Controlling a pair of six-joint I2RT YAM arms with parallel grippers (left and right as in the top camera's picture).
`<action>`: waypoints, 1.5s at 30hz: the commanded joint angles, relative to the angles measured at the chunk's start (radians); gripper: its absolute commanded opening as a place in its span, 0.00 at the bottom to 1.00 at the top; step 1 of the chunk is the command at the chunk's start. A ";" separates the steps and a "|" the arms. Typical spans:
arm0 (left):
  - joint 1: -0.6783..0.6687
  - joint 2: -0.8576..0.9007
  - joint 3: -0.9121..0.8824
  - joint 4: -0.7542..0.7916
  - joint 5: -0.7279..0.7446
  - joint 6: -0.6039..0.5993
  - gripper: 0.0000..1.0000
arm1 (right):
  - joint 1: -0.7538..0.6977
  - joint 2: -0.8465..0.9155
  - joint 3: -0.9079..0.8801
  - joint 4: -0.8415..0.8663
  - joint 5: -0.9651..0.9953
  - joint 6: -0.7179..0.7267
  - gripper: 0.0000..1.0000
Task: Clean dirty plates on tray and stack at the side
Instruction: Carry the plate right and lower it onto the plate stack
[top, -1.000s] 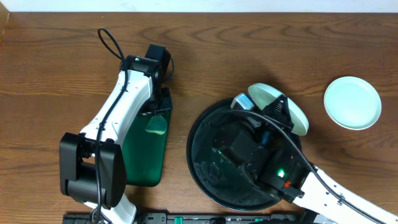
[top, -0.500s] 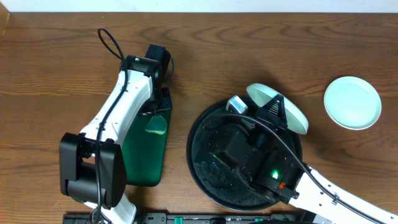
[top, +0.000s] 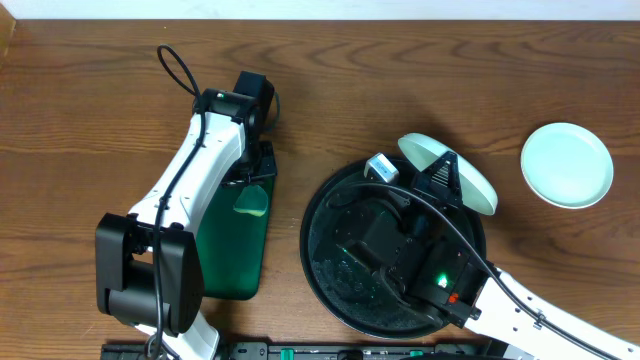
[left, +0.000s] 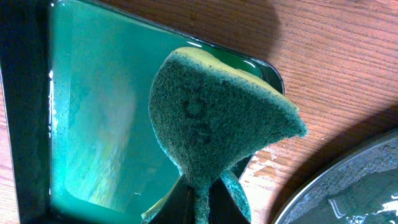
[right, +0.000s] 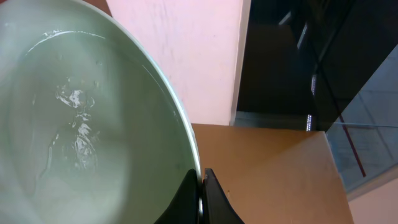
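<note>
White plate (top: 420, 150) over black tray (top: 316, 250) rim

This looks like a robotics lab or test room rather than a real kitchen. Two white-and-black robot arms, left (top: 190, 185) and right (top: 545, 322), are mounted at the front edge of a plain wood-grain table (top: 80, 90), beside a black rail (top: 300, 352). Beyond the table stand a bare pale wall (right: 186, 56) and dark glass panels (right: 348, 74), as in an office building.
</note>
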 joint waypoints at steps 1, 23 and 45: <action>0.005 0.001 -0.006 -0.002 -0.020 -0.006 0.07 | 0.006 -0.002 0.023 0.003 0.038 -0.011 0.01; 0.005 0.001 -0.006 0.002 -0.020 -0.006 0.07 | -0.273 -0.002 0.016 -0.179 -0.769 1.310 0.01; 0.005 0.001 -0.006 0.005 -0.020 -0.006 0.07 | -1.393 0.103 -0.160 -0.095 -1.300 1.324 0.01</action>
